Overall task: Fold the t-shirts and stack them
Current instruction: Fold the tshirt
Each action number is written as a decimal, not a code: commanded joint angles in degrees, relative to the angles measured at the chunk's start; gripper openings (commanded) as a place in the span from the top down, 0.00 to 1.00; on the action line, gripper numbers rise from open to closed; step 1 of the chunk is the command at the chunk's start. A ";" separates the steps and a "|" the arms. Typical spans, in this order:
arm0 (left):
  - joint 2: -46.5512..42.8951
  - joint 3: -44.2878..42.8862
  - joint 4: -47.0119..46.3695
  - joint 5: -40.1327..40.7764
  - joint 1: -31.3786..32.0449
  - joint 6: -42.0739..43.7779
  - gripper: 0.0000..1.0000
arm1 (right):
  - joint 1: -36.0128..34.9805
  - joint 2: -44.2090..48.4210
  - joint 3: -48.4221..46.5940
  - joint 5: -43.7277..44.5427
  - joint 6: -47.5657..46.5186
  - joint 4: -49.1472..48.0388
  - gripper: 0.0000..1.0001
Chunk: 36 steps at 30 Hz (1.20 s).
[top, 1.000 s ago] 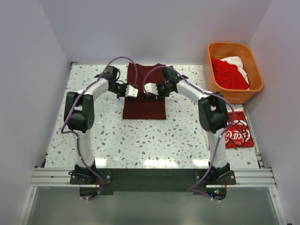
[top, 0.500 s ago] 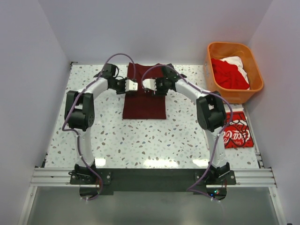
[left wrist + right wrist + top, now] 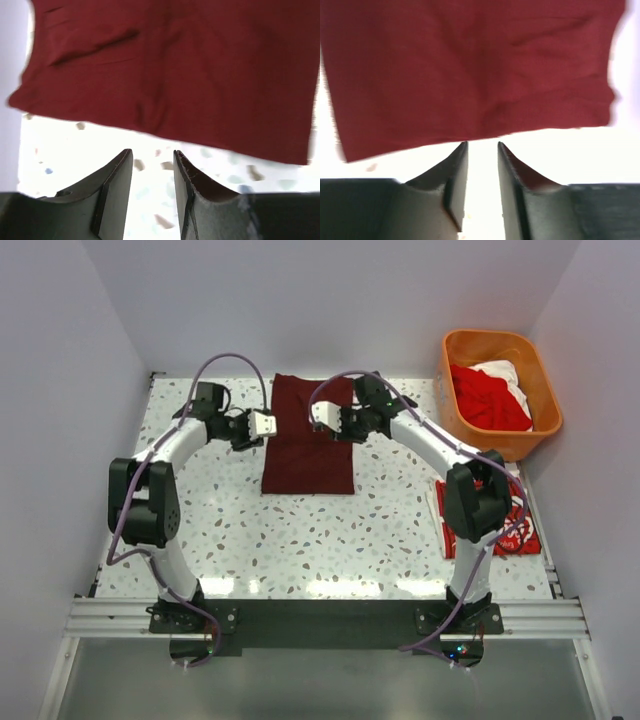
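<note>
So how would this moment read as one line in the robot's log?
maroon t-shirt: flat on table | left gripper: open, empty | right gripper: open, empty

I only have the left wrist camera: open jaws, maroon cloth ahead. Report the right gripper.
Observer: The right gripper is open and empty, at the right edge of the maroon shirt.
Operator: List what's left to fold.
Observer: Red and white shirts lie heaped in the orange basket, far right corner.
Operator: Name anything else out there.
Observer: A red Coca-Cola shirt lies at the right of the table, partly under the right arm.
</note>
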<state>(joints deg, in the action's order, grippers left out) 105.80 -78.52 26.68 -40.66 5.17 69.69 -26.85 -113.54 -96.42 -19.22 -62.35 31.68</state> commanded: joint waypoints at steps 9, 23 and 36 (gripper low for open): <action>-4.90 12.33 7.78 -3.55 4.05 6.77 0.57 | -7.94 6.22 15.90 -3.37 5.31 3.92 0.62; -7.54 20.07 4.00 0.76 7.49 8.71 0.55 | -9.19 8.41 22.95 1.91 6.71 -2.42 0.60; -3.32 18.49 3.03 4.37 7.49 6.77 0.50 | -6.64 5.79 20.40 -1.08 3.03 0.31 0.57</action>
<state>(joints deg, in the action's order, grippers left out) 101.67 -58.72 30.76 -36.67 12.47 77.08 -33.28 -106.76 -73.91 -17.72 -57.32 31.75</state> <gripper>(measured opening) 0.494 0.423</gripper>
